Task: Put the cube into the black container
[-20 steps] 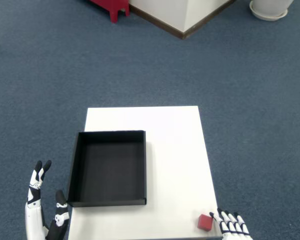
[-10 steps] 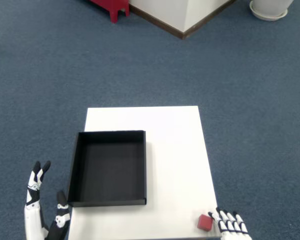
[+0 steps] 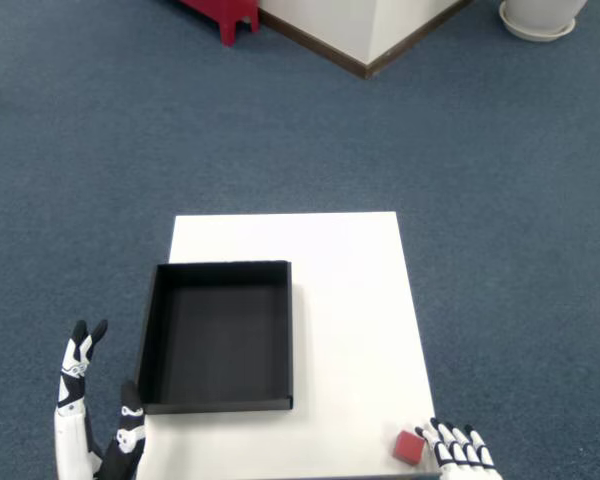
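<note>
Resting beside the red cube (image 3: 410, 447) on the bench (image 3: 350, 300), the right hand (image 3: 460, 458) has barely moved; its fingers (image 3: 442, 440) stay spread, holding nothing.

**Small shifts at the near edge**

Over the last second I see my right hand (image 3: 460, 455) slip a little lower in the head view, its fingertips now sitting nearer the bottom of the frame, just beside the cube (image 3: 410, 447). The cube itself lies a touch lower and further left than before. My left hand (image 3: 95, 430) drifts slightly right, its thumb now closer to the container's (image 3: 152, 330) near corner.
</note>
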Robot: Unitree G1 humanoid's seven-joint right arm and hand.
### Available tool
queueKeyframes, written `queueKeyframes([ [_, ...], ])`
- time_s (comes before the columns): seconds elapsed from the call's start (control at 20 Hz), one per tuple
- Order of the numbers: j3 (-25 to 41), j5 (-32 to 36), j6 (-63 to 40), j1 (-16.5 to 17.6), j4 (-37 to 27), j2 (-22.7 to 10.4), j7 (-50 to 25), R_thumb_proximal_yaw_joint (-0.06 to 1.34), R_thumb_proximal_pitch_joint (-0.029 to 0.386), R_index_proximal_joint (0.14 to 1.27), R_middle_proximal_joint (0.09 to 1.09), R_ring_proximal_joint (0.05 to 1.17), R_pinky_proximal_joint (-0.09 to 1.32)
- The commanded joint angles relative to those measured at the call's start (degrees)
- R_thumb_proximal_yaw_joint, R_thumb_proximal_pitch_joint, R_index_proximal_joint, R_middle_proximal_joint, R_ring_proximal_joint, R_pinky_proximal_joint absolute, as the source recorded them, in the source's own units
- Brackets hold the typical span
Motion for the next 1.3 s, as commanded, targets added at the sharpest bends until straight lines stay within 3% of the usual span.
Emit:
queueKeyframes([
  [0.05,-0.75,1.04,0.44,-1.11,0.56,-0.60,-0.74,0.66,0.000,0.36,0.19,0.22,0.04],
  [0.2,-0.94,1.26,0.77,-1.25,0.55,-0.45,-0.13,0.68,0.011,0.43,0.19,0.22,0.04],
  [0.35,-1.16,1.55,1.16,-1.21,0.57,-0.48,0.71,0.69,0.041,0.60,0.20,0.22,0.04],
  [0.45,-1.65,2.16,1.45,-0.93,0.59,-0.72,2.28,0.80,0.086,0.73,0.21,0.22,0.03],
  [0.5,-1.98,2.55,1.49,-0.86,0.56,-0.83,3.12,0.99,0.134,1.01,0.23,0.22,0.03],
  [0.55,-2.18,2.78,1.52,-0.83,0.54,-0.86,3.59,1.09,0.152,1.11,0.24,0.22,0.03],
  [0.6,-2.30,2.91,1.54,-0.83,0.53,-0.87,3.83,1.14,0.161,1.14,0.25,0.22,0.03],
  [0.7,-2.48,3.11,1.52,-0.87,0.50,-0.88,4.06,1.21,0.166,1.14,0.25,0.23,0.03],
  [0.9,-2.49,3.05,0.29,-0.79,0.27,-0.94,3.02,1.20,0.174,1.03,0.27,0.23,0.04],
  [1.3,-2.12,2.43,-1.27,-0.67,0.23,-1.02,0.75,1.20,0.180,1.02,0.27,0.22,0.03],
])
